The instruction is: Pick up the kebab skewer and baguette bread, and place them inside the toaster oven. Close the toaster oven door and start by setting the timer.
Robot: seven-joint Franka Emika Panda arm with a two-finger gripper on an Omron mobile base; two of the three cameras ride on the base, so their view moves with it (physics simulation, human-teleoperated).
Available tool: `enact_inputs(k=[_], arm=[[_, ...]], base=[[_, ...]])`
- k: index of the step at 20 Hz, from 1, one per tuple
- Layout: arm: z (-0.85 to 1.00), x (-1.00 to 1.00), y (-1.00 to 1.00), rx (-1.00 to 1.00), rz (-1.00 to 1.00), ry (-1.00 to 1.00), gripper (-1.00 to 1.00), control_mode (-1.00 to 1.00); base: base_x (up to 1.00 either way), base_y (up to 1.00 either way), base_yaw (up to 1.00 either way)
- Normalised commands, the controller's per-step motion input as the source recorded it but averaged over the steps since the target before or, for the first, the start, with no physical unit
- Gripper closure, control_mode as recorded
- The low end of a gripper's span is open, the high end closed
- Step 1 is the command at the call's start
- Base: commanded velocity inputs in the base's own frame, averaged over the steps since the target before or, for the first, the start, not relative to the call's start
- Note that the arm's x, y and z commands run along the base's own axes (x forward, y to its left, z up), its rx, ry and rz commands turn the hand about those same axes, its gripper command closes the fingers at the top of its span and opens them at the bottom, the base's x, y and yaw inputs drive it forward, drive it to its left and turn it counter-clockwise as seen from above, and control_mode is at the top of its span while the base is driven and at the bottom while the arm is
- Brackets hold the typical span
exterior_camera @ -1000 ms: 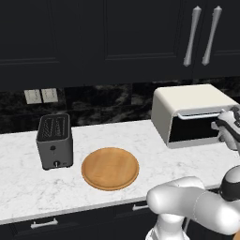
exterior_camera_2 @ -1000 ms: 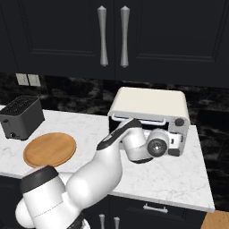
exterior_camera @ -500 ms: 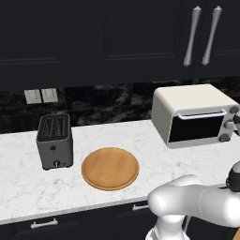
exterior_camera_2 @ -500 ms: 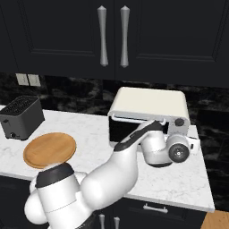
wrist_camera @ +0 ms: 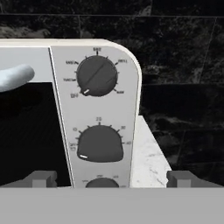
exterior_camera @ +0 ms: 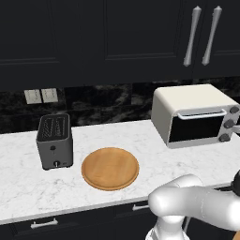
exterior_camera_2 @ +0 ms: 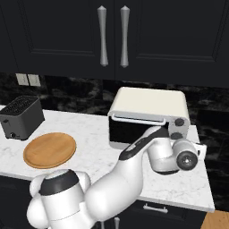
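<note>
Cream-white and boxy, the toaster oven stands directly ahead of the end effector, whose two grey fingertips are spread wide with nothing between them. On the oven's pale control panel the dark round timer knob lies just above the gap between the tips, so I judge that a short straight advance, slightly raised, would bring the knob between them. A second dark knob sits higher on the same panel, and the rim of a third knob shows at the bottom: three knobs in one vertical column.

To the left of the end effector are the dark glass toaster oven door, which looks closed, and the end of its pale bar handle.

Farther to the left, on the white marble worktop, there is one round wooden board and one dark grey slot toaster.
</note>
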Motion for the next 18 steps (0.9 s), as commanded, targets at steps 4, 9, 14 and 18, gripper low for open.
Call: enact_inputs(k=[4, 9, 14, 18], arm=[[0.0, 0.06, 0.06, 0.03, 0.06, -0.2, -1.0, -1.0], [-0.12, 0.01, 0.02, 0.03, 0.1, -0.21, -1.0, -1.0], [-0.25, 0.01, -0.06, 0.03, 0.06, -0.02, -1.0, -1.0], [-0.05, 0.1, -0.05, 0.0, 0.0, 0.0, -1.0, -1.0]], base=[[0.0, 0.0, 0.0], [0.0, 0.0, 0.0], [0.0, 0.0, 0.0], [0.0, 0.0, 0.0]])
